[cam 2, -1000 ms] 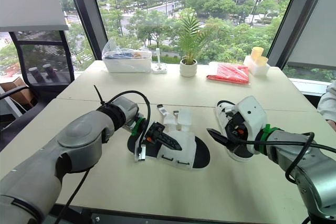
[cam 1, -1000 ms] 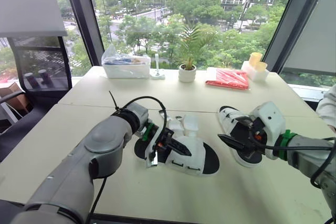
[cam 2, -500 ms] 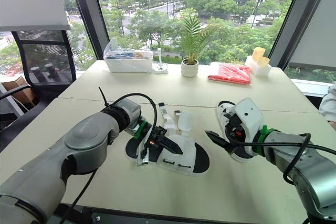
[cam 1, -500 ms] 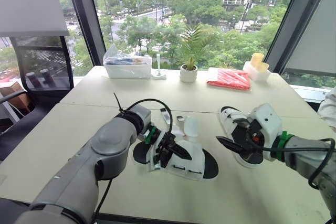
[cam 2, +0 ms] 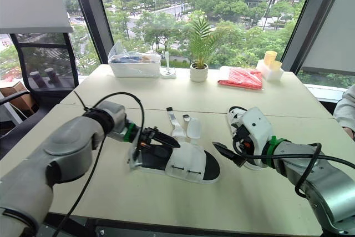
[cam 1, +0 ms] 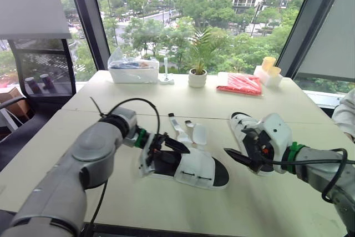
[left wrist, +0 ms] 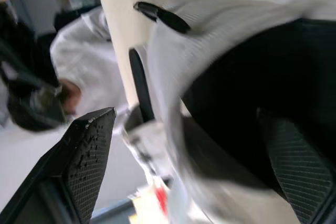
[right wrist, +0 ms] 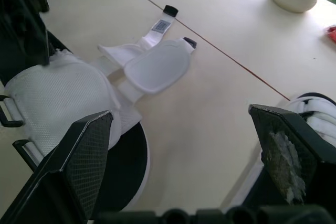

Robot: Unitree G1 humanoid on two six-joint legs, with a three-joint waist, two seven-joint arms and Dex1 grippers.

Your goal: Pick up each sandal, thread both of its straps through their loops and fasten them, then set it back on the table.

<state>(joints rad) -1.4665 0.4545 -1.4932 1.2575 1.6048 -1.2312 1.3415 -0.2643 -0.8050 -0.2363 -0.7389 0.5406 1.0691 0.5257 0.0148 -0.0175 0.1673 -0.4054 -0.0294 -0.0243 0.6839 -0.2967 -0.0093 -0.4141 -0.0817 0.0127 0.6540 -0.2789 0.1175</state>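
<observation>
Along the counter's [cam 1: 111, 101] far edge stand a clear plastic box [cam 1: 132, 71], a small potted plant [cam 1: 197, 76], a red packet [cam 1: 241, 83] and yellow cups [cam 1: 270, 65]. A black chair [cam 1: 41, 73] stands left of it.

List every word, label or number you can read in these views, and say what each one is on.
No text can be read anywhere.
Tag on the sandal strap: it carries print, too small to read.
Red packet by the window: no legible print.
</observation>
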